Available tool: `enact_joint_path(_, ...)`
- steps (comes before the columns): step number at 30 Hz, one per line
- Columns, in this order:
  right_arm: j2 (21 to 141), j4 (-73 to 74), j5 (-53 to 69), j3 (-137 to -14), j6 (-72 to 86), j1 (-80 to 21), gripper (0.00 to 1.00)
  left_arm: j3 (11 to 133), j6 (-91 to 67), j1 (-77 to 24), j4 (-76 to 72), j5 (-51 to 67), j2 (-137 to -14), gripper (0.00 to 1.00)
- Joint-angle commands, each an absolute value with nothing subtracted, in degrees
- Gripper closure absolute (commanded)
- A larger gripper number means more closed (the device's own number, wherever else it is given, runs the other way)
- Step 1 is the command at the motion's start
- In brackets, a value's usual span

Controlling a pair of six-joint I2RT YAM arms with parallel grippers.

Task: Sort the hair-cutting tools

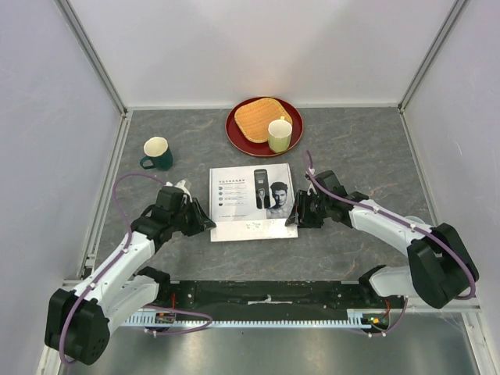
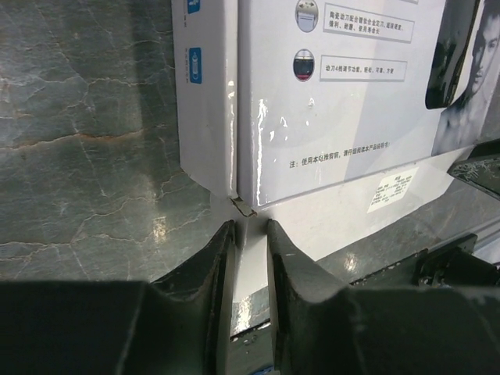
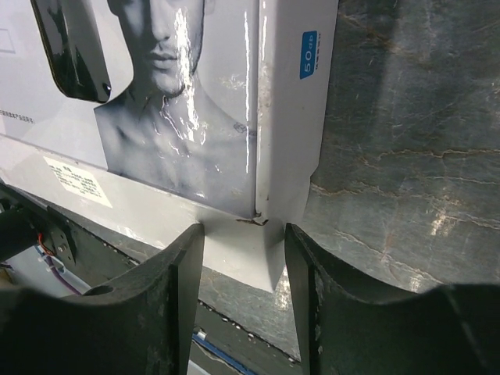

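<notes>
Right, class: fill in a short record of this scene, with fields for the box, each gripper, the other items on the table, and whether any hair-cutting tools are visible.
box: white clipper box, lying flat mid-table, printed face up, near flap folded out
left gripper: at the box's near left corner, jaws slightly open either side of the near flap's corner
right gripper: at the near right corner, jaws open either side of the flap's corner
other items: green mug; red plate carrying a woven mat and a pale mug
tools visible: none loose; only a clipper pictured on the box

Box (image 1: 251, 200) txt too small, wrist views crop box
</notes>
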State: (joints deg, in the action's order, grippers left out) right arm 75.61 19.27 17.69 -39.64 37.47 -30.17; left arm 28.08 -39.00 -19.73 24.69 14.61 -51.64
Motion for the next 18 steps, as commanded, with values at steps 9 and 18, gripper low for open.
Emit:
enact_joint_path(9,77.26,13.18,16.08,-37.18,37.71,-30.50,0.45,25.40,-40.52,-20.83,22.76,8.53,-51.42,0.70)
enact_joint_path(18,74.01,15.55,16.96,-39.02,37.79,-30.50,0.40,27.86,-40.43,-21.80,25.93,8.00,-49.05,0.62)
